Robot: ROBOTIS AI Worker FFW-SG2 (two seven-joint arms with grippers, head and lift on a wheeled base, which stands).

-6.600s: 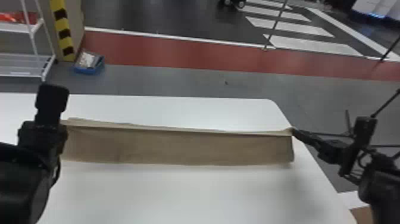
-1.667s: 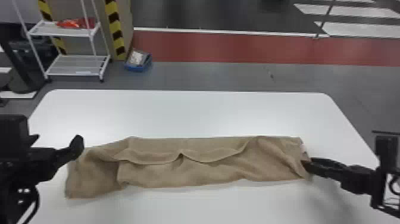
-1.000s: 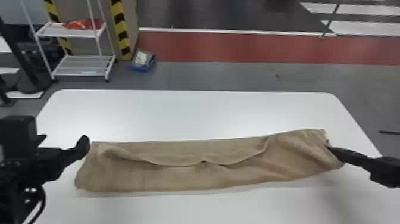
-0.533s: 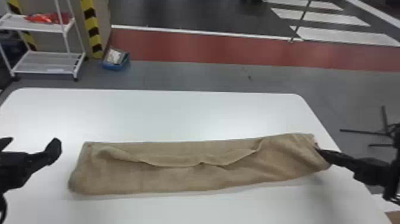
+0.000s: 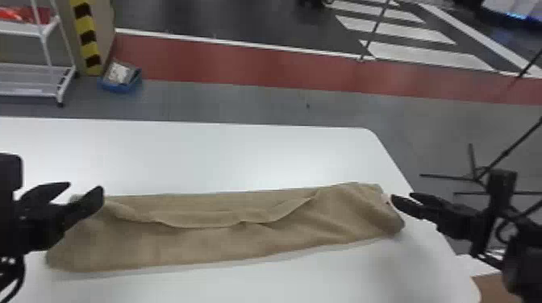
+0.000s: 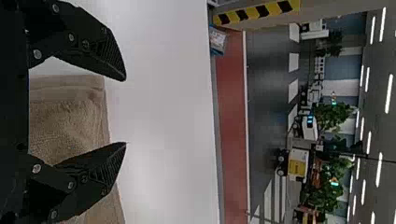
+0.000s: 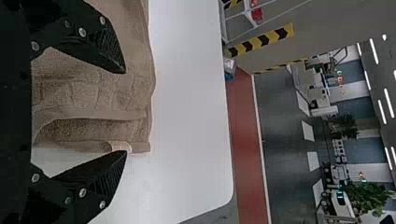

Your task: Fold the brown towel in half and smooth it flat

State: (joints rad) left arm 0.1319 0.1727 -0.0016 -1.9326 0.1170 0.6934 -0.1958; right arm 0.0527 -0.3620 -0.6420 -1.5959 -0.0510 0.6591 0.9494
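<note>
Hanging over the towel's left end, the left claw (image 5: 85,188) has its two black fingers apart with nothing between them. The right claw (image 5: 402,197) is at the opposite end, its fingers also parted; I cannot tell whether either tip touches the cloth. The brown towel (image 5: 209,250) lies folded in a long strip across the white desk (image 5: 242,153), rumpled, one layer's edge sagging in a wavy curve along the middle, and its right end puckered, with a small gap between layers. Beyond the desk come the grey floor (image 5: 226,100), a blue bin (image 5: 121,86) beside a yellow-and-black striped post (image 5: 85,36), a white rack (image 5: 24,30), a red strip (image 5: 242,60) and dark road with white stripes (image 5: 427,54).
</note>
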